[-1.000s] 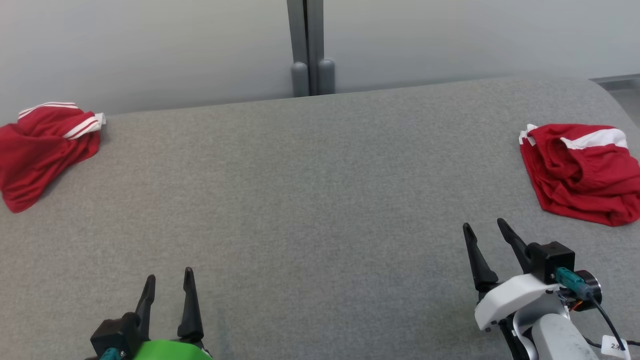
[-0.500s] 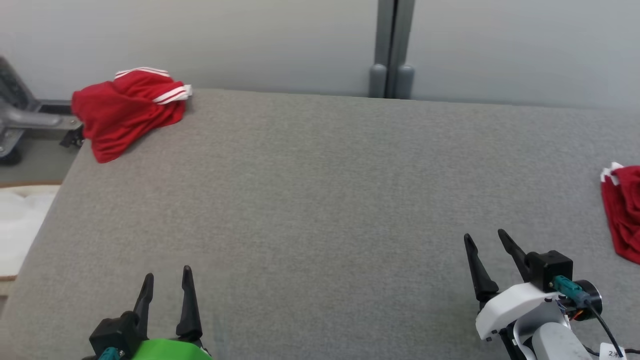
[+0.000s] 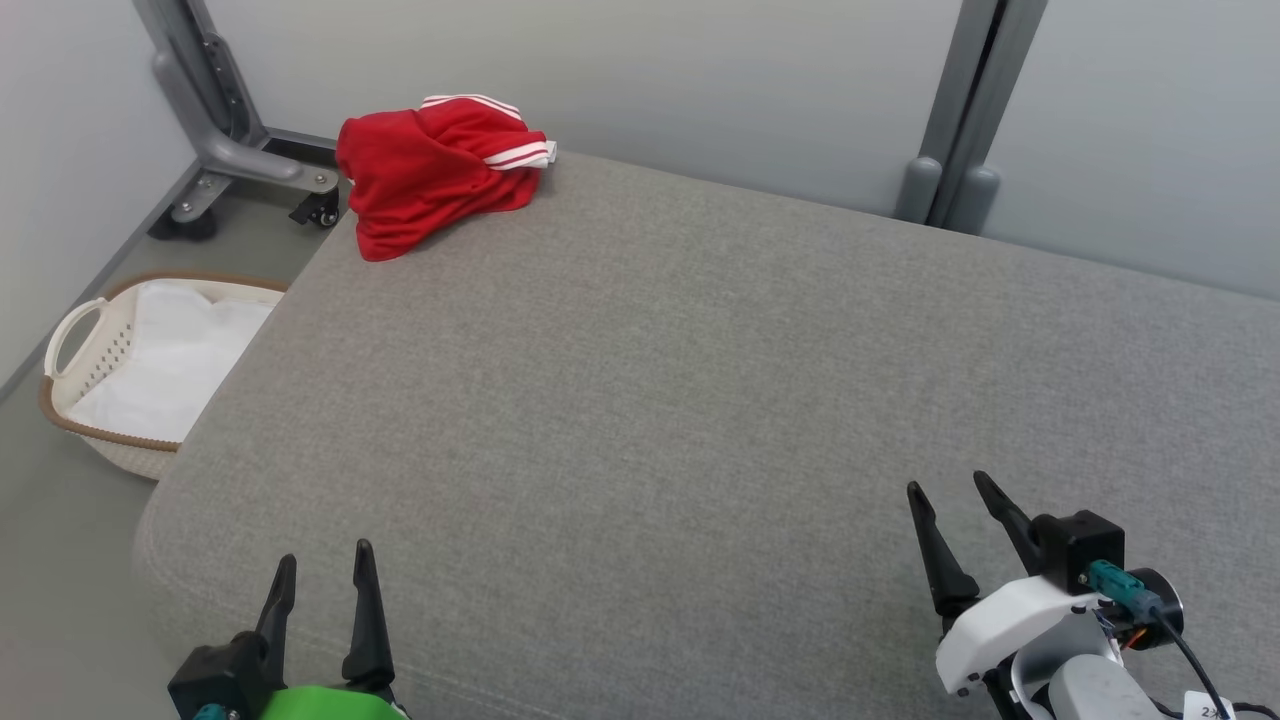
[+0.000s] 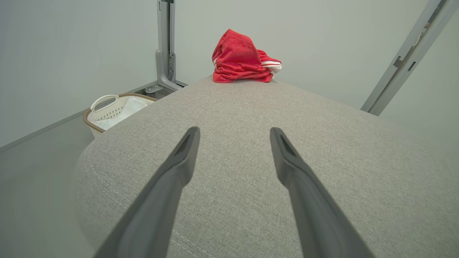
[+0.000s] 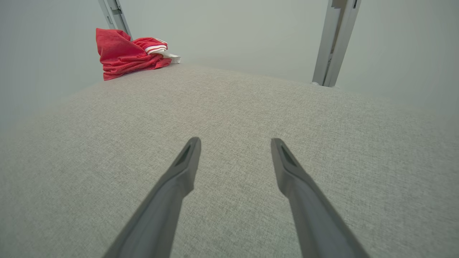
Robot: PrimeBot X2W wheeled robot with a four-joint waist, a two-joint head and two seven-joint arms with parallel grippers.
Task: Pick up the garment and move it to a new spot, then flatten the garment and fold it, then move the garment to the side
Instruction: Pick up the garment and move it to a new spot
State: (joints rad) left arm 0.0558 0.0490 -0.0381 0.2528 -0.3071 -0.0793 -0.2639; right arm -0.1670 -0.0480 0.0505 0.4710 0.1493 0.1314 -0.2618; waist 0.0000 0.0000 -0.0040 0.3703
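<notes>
The left end effector [image 3: 325, 553] and right end effector [image 3: 946, 482] are wide open and empty — ready to grab. The garment [image 3: 430, 170] sits bunched far ahead of the left one, on the surface [image 3: 650, 380] corner.

Black tapered fingers [image 3: 368, 620]; green shell [image 3: 330, 704] at left wrist, white shell [image 3: 1000, 620] and teal plug [image 3: 1112, 581] at right.

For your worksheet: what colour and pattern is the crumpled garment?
Garment: red with white stripes; head view.
</notes>
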